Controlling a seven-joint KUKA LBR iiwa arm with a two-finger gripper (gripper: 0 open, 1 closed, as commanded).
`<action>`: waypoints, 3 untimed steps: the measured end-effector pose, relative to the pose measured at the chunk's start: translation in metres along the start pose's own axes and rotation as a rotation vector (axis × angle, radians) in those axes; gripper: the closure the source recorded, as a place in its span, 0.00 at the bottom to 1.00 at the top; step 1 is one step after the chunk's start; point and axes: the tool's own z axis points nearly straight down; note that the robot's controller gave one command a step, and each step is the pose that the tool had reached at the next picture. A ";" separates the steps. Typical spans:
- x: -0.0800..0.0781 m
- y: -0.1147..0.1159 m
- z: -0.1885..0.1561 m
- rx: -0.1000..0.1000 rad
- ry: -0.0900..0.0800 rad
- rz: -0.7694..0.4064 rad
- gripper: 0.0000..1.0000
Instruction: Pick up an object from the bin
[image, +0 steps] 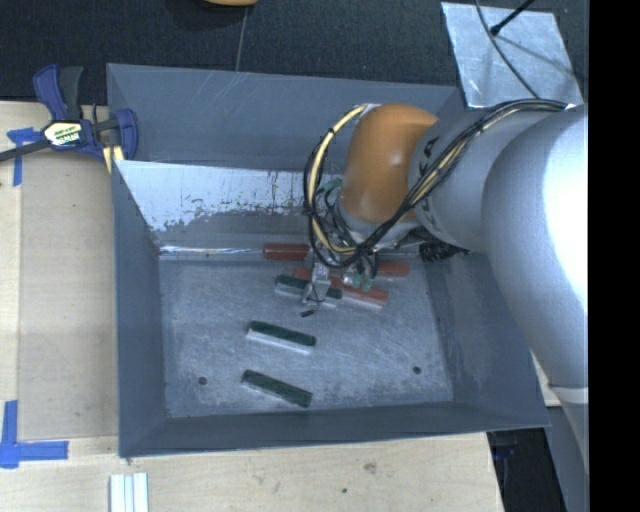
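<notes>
Claw (318, 292) low among flat sticks in the scuffed grey metal bin (140, 330).
Well in front of the claw lies a pale-edged green bar, then a dark green bar; just left of the claw sits a short green piece (291, 287), with red-brown sticks (284, 252) just behind and right. Whether the claw is spread or pinching cannot be told.

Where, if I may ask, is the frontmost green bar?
In the camera view, the frontmost green bar lies by the bin's front wall, just before another green bar.
</notes>
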 end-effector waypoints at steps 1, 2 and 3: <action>0.000 0.000 0.000 0.000 0.000 0.000 1.00; 0.001 0.000 -0.003 0.001 0.000 0.000 1.00; -0.001 -0.001 -0.037 0.002 -0.017 0.000 1.00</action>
